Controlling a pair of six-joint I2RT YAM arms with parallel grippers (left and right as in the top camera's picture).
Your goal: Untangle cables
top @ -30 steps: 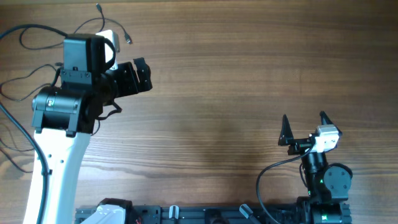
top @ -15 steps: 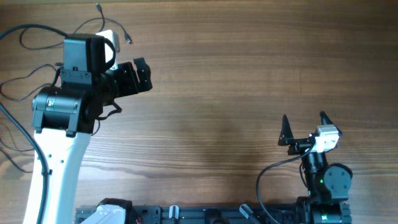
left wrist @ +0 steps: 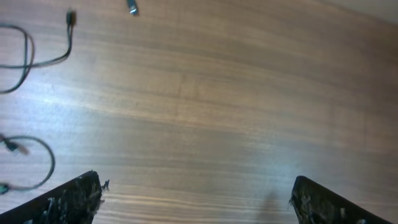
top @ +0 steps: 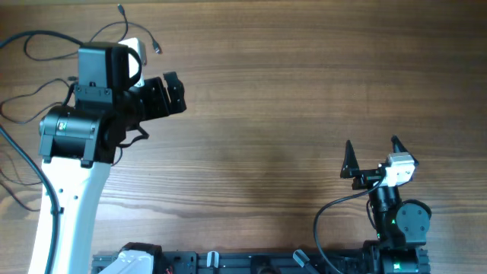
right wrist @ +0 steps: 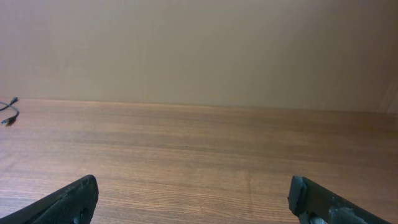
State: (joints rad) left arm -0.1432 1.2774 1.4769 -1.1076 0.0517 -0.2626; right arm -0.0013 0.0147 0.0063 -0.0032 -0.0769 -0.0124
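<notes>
Cables [left wrist: 68,40]: loose loops along the table's far-left edge, plug ends toward the back, just beside the left arm.
Table [top: 289,84]: brown wood grain, a broad stretch between the arms.
Wall [right wrist: 199,43]: beige.
Left gripper [top: 176,93]: fingers wide apart over wood, gripping nothing.
Right gripper [top: 372,144]: front-right, fingers wide apart, gripping nothing.

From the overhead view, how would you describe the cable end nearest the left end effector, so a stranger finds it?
Find the left arm at the left side of the table. Just past its end effector, a thin dark cable ends in a silvery plug. Of the two cable ends there, it lies nearer the end effector; the other end sits farther off.
</notes>
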